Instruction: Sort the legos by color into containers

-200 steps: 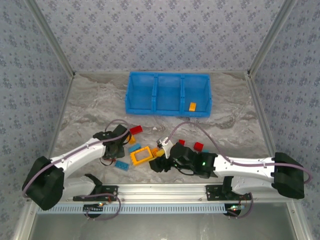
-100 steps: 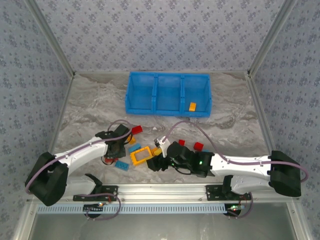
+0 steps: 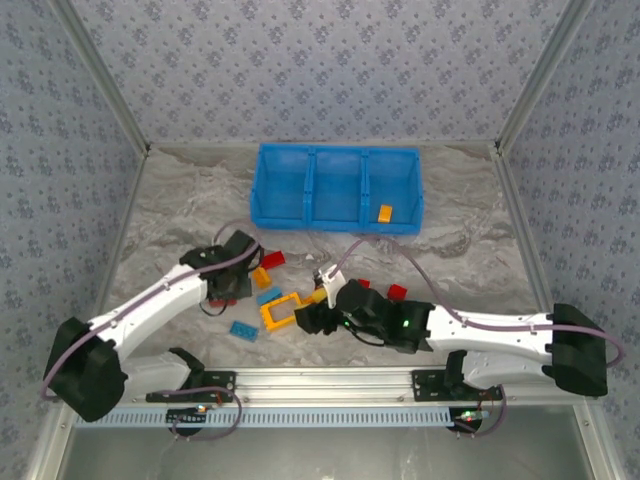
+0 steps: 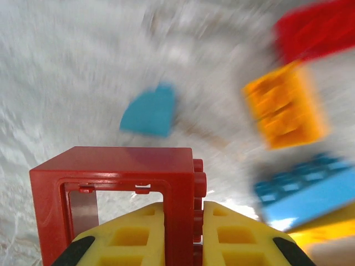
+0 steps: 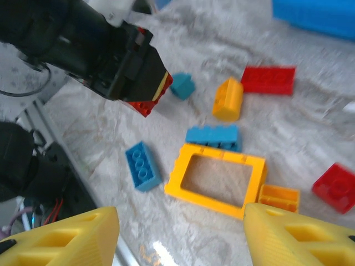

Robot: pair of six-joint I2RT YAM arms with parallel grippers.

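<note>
The top camera is looking down from above and behind, taking in the whole tabletop (image 3: 180, 210). Both wrist cameras are looking from close above it, sharing the orange brick (image 5: 228, 98) and flat red brick (image 5: 268, 80).

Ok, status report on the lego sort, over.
Left pincer shut on red frame. Right pincer open over yellow frame. Blue tray holds one orange brick, right-end compartment. Loose bricks crowd yellow frame.
</note>
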